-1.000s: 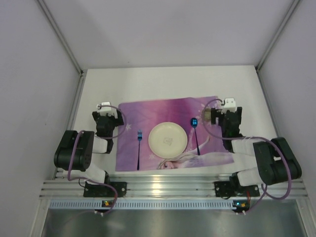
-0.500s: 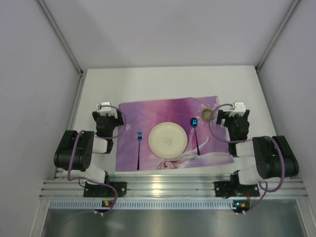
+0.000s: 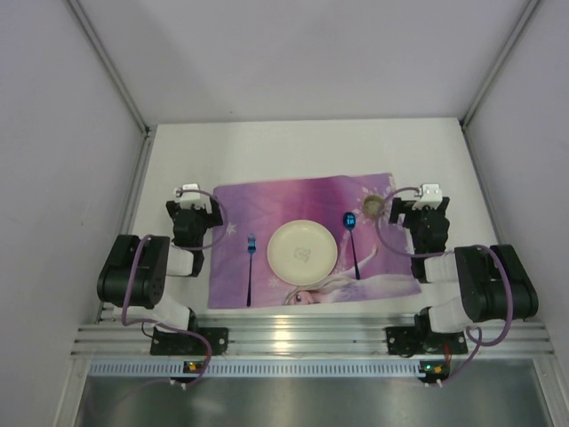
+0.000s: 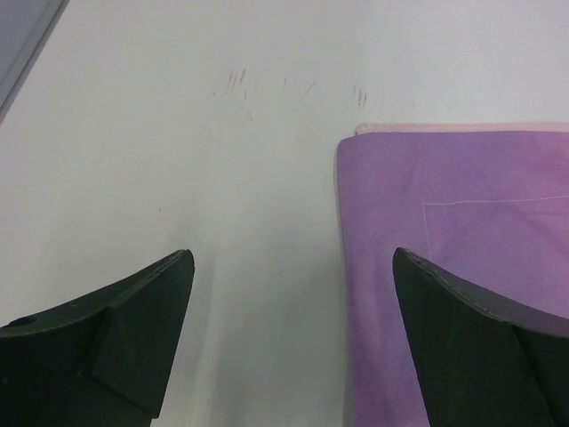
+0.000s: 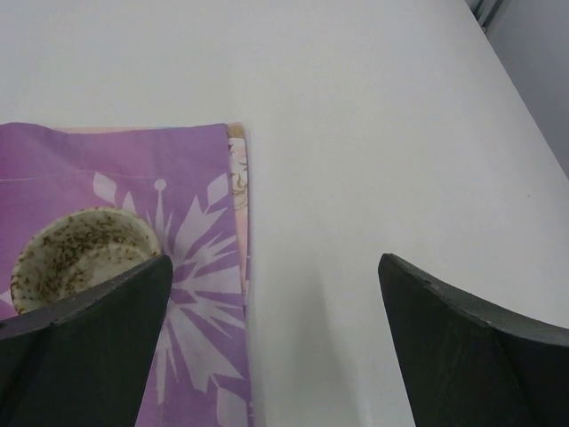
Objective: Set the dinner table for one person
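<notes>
The white dinner table [image 3: 302, 147] carries a purple placemat [image 3: 302, 200] printed with snowflakes and a cartoon girl. On the mat lie a cream plate [image 3: 302, 250] in the middle, a blue fork [image 3: 251, 267] to its left and a blue spoon [image 3: 352, 240] to its right. A speckled cup [image 3: 372, 205] stands at the mat's far right corner and shows in the right wrist view [image 5: 80, 253]. My left gripper [image 4: 289, 342] is open and empty over the mat's left edge. My right gripper [image 5: 271, 342] is open and empty just right of the cup.
Grey walls close in the table at the back and both sides. A ribbed aluminium rail [image 3: 302, 342] runs along the near edge by the arm bases. Bare white tabletop [image 5: 391, 133] lies right of the mat.
My right gripper has let go of the speckled cup on the mat's far right corner and drawn back to the right. The left arm has not moved.
</notes>
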`<action>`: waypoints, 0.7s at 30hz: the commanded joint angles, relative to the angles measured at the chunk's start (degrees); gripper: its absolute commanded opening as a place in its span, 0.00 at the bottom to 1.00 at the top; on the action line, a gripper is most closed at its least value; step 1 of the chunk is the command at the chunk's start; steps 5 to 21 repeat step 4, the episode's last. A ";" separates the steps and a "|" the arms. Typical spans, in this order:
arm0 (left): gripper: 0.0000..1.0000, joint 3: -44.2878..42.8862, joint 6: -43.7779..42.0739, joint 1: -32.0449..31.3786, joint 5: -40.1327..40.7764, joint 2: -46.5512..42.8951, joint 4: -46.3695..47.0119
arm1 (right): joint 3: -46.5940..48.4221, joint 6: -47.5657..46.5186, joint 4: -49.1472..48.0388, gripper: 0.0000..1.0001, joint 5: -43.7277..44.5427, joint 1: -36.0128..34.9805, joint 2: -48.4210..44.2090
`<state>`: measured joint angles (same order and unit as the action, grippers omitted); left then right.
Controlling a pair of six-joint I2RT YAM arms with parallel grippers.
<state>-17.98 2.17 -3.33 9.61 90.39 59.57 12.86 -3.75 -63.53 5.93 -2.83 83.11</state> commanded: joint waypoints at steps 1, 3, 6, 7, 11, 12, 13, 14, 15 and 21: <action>0.99 0.31 -0.07 0.43 -1.08 -0.13 4.41 | 1.29 1.02 -3.88 1.00 -1.45 0.37 -0.05; 0.99 0.31 -0.06 0.35 -0.99 -0.21 4.41 | 1.20 1.11 -4.06 1.00 -1.28 0.37 -0.05; 0.99 0.31 -0.07 0.43 -0.99 -0.13 4.41 | 1.20 1.11 -4.15 1.00 -1.28 0.28 0.03; 0.99 0.31 -0.07 0.43 -0.99 -0.13 4.41 | 1.20 1.11 -4.15 1.00 -1.28 0.28 0.03; 0.99 0.31 -0.07 0.43 -0.99 -0.13 4.41 | 1.20 1.11 -4.15 1.00 -1.28 0.28 0.03; 0.99 0.31 -0.07 0.43 -0.99 -0.13 4.41 | 1.20 1.11 -4.15 1.00 -1.28 0.28 0.03; 0.99 0.31 -0.07 0.43 -0.99 -0.13 4.41 | 1.20 1.11 -4.15 1.00 -1.28 0.28 0.03; 0.99 0.31 -0.07 0.43 -0.99 -0.13 4.41 | 1.20 1.11 -4.15 1.00 -1.28 0.28 0.03; 0.99 0.31 -0.07 0.43 -0.99 -0.13 4.41 | 1.20 1.11 -4.15 1.00 -1.28 0.28 0.03; 0.99 0.31 -0.07 0.43 -0.99 -0.13 4.41 | 1.20 1.11 -4.15 1.00 -1.28 0.28 0.03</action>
